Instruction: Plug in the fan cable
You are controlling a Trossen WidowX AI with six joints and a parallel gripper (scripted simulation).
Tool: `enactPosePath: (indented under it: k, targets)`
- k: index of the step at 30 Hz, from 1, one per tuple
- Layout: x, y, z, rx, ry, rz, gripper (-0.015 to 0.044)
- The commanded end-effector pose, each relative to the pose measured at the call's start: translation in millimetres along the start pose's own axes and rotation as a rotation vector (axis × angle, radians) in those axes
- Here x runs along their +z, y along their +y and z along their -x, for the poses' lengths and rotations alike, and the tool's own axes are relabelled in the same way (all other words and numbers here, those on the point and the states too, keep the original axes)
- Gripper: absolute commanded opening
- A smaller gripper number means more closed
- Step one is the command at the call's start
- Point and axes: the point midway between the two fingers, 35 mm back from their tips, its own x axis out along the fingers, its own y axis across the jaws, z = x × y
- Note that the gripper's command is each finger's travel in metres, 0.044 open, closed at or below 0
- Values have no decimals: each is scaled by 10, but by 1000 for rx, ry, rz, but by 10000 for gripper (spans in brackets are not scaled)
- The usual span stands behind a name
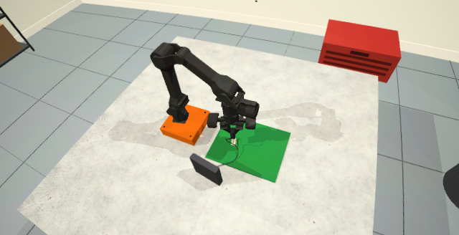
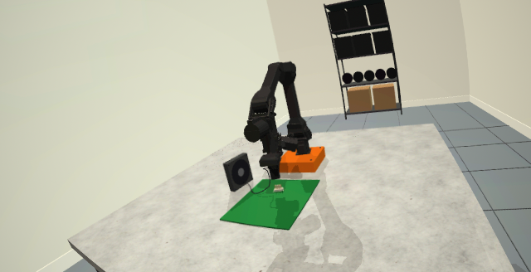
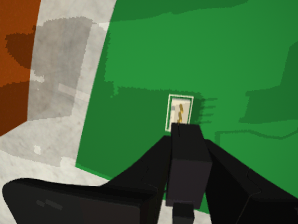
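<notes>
The green board lies flat on the table. Its small pale four-pin header stands near the board's edge closest to the arm's base. My gripper points straight down and is shut on the black plug, which it holds a little above the header, nearly in line with it. The thin black cable runs from the plug to the dark square fan, which stands upright just off the board.
The arm's orange base sits close beside the board. A red toolbox stands at the table's far corner. A black shelf rack stands on the floor beyond the table.
</notes>
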Motion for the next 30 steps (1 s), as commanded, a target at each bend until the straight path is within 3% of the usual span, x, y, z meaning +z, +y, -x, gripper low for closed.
enactPosePath:
  k: [1, 7, 12, 30]
  targets:
    - [20, 9, -1, 3, -4, -2, 0]
    - [28, 11, -2, 3, -4, -10, 0]
    - [31, 13, -223, 3, -4, -14, 0]
    - [22, -3, -222, 3, -4, -13, 0]
